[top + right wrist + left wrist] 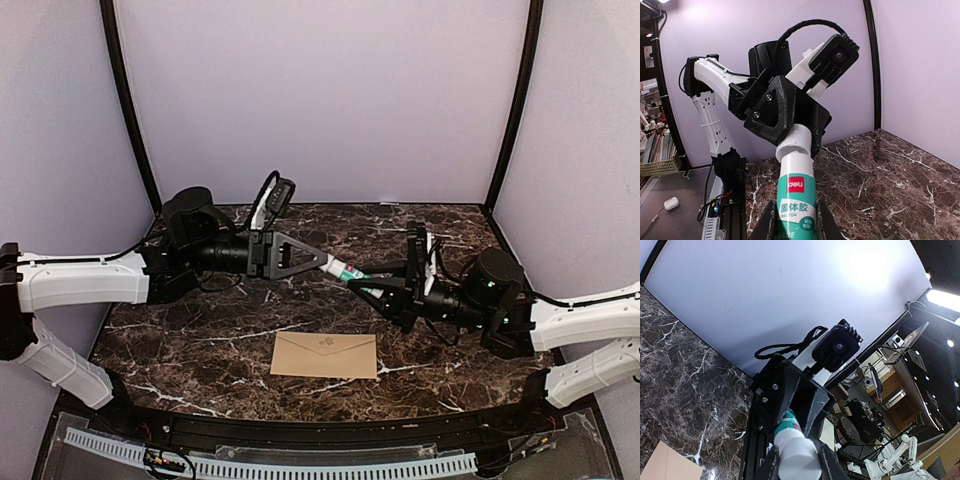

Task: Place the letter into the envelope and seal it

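Note:
The kraft-brown envelope (325,356) lies flat on the marble table near the front edge, its pointed flap folded down; one corner of the envelope (667,465) shows in the left wrist view. The letter is out of view. Above the table's middle, both grippers meet on a teal-and-white glue stick (348,272). My left gripper (333,265) is opening around its white cap (799,457). My right gripper (792,222) is shut on the teal body (796,195). The cap (796,142) sits slightly tilted on the white neck.
The dark marble table (200,340) is enclosed by lilac walls with black corner posts (128,110). A white slotted cable tray (280,465) runs along the near edge.

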Robot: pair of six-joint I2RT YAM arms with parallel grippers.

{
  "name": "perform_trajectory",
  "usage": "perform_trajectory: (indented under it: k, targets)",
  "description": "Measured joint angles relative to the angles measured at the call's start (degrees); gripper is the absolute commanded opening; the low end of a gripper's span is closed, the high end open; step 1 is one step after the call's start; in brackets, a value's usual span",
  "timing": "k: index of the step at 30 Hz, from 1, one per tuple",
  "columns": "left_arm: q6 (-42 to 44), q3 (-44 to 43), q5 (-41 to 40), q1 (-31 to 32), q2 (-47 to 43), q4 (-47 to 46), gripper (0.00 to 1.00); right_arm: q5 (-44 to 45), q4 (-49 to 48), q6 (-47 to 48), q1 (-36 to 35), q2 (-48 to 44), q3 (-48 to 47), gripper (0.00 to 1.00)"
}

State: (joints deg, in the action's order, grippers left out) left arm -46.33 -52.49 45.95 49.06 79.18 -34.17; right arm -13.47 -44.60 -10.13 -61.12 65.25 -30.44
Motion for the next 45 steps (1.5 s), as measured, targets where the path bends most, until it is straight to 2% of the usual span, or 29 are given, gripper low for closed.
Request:
perform_trajectory:
  k: [12,38,45]
  targets:
    - [0.07,-0.24,-0.02,0.33,0.68,-0.24,0.27,0.02,0.15,0.00,0.00,1.07,-0.66,0.00]
    - [7.13,-1.92,-6.88,0.46,0.70,10.16,0.25,1.95,4.87,0.11,0.33,1.38,-1.81,0.00]
    - [6.78,-1.92,-6.34,0.55,1.07,9.92,0.25,2.05,4.28,0.20,0.42,1.88,-1.81,0.00]
